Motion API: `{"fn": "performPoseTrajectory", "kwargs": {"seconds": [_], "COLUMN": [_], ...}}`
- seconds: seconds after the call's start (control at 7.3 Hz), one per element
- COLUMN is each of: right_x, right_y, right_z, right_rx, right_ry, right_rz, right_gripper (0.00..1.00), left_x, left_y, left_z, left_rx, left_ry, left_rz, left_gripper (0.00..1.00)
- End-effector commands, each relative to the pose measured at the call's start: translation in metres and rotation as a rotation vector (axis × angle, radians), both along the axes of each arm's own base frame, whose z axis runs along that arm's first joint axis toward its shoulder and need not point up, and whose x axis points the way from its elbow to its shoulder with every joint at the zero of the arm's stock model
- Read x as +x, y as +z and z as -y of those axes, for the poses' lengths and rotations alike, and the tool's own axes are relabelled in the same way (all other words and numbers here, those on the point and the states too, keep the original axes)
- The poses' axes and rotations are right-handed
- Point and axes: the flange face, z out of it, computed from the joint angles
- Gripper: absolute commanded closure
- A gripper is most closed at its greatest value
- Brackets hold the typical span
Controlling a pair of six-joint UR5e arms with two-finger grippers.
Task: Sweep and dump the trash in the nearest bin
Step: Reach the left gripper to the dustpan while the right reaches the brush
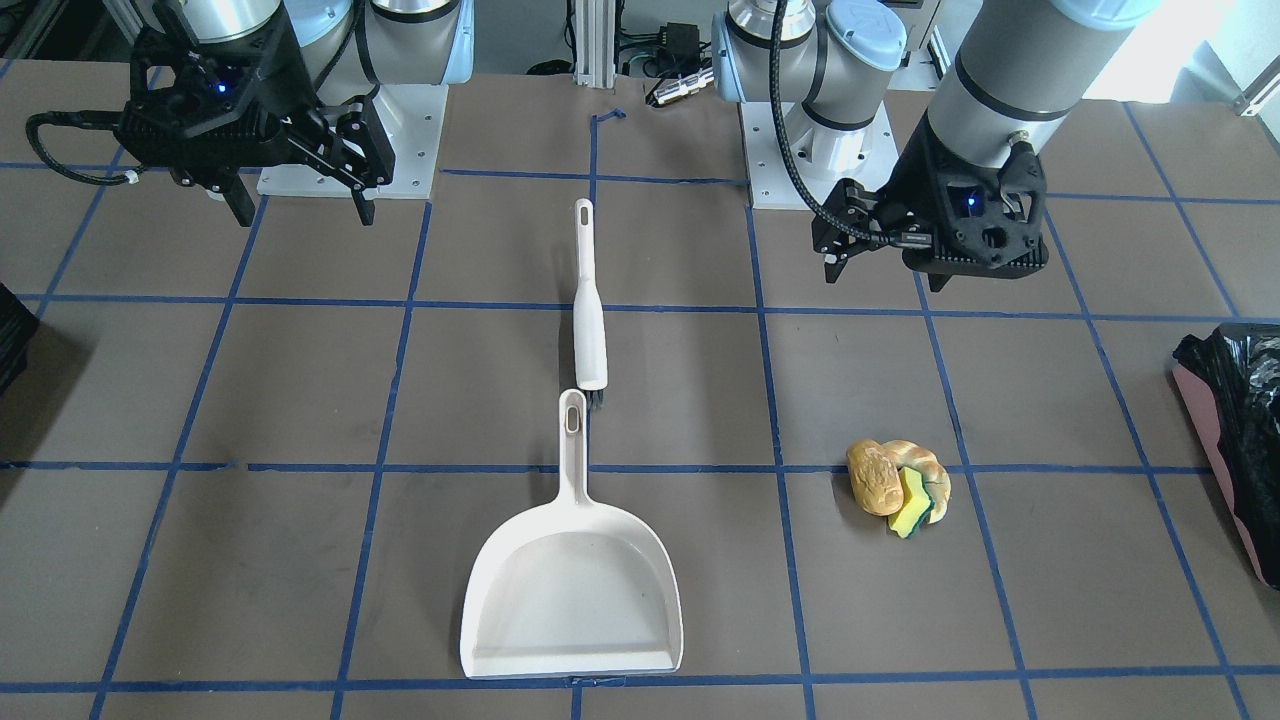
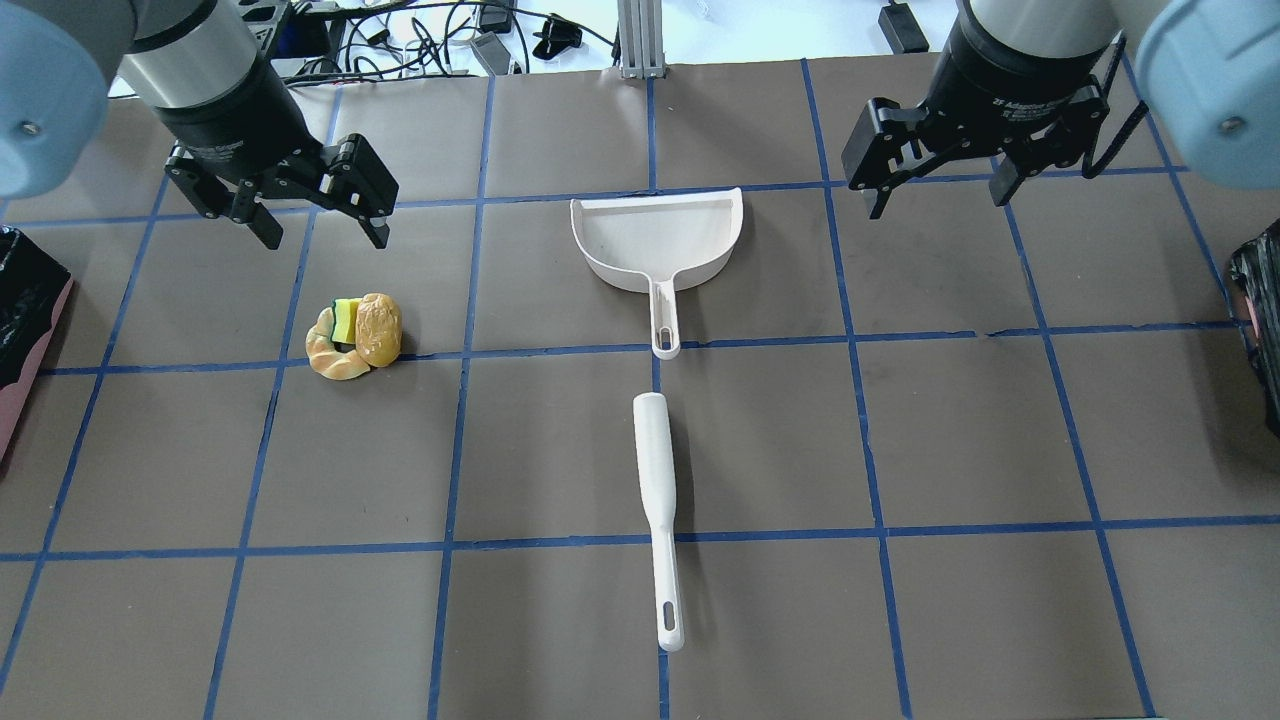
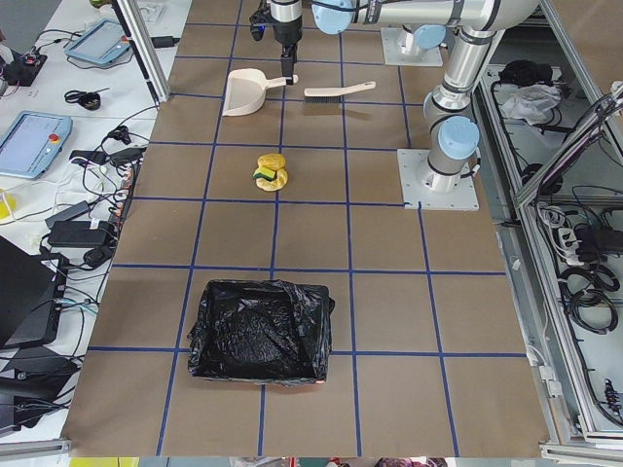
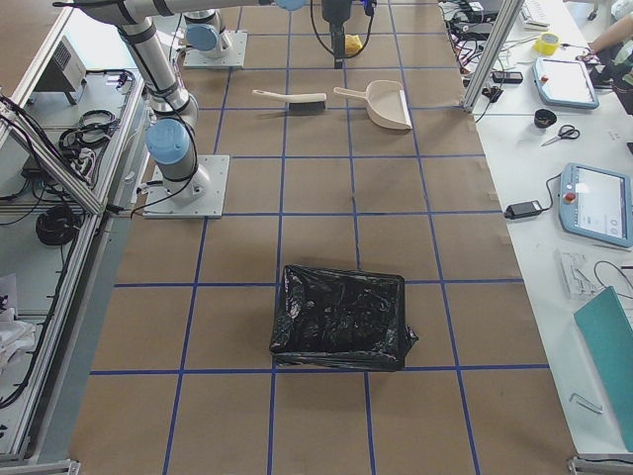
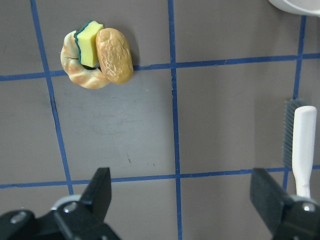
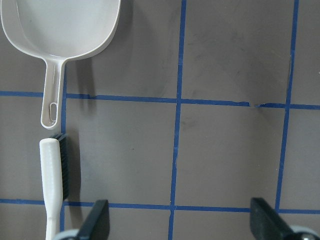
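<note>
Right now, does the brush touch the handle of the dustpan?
Apart. The overhead view shows a strip of bare table between the brush and the end of the dustpan handle.

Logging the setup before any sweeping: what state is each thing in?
left hand, open, empty.
right hand, open, empty.
dustpan, empty, flat on the table.
brush, lying flat, ungripped.
trash, piled together, unswept.
bin, bag-lined, open on top.
</note>
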Motion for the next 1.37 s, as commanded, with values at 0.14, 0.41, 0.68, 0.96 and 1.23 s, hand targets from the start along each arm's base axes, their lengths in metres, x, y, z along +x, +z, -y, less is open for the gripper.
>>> {"fn": "performPoseTrajectory", "kwargs": {"seconds": [0.14,0.41,0.68,0.96,1.23], "right_x": [0.021,0.109,0.156,0.191,0.206], "right_y": [-0.009,-0.062,-0.123,-0.192,-0.252], "right_z": [-0.009,-0.046,-0.086,-0.124,-0.149], "right_rx": [0.034,0.153,0.229,0.245,0.229], "right_ry": [0.014,0.09,0.114,0.116,0.14], "right_rz": [0.093,0.124,0.079,0.027,0.005], "right_gripper": [0.0,0.0,0.0,0.0,0.0], "left_x": [-0.022,-0.052,-0.096,-0.123,-0.181], "left_y": [-0.041,-0.065,-0.097,-0.115,-0.14], "left_z": [0.04,0.061,0.081,0.102,0.106], "left_rx": [-0.022,-0.042,-0.071,-0.081,-0.065], "left_ry": [0.019,-0.023,-0.028,-0.051,-0.028], "left_rz": [-0.003,-0.002,0.002,-0.013,-0.014], "left_gripper": [0.0,0.0,0.0,0.0,0.0]}}
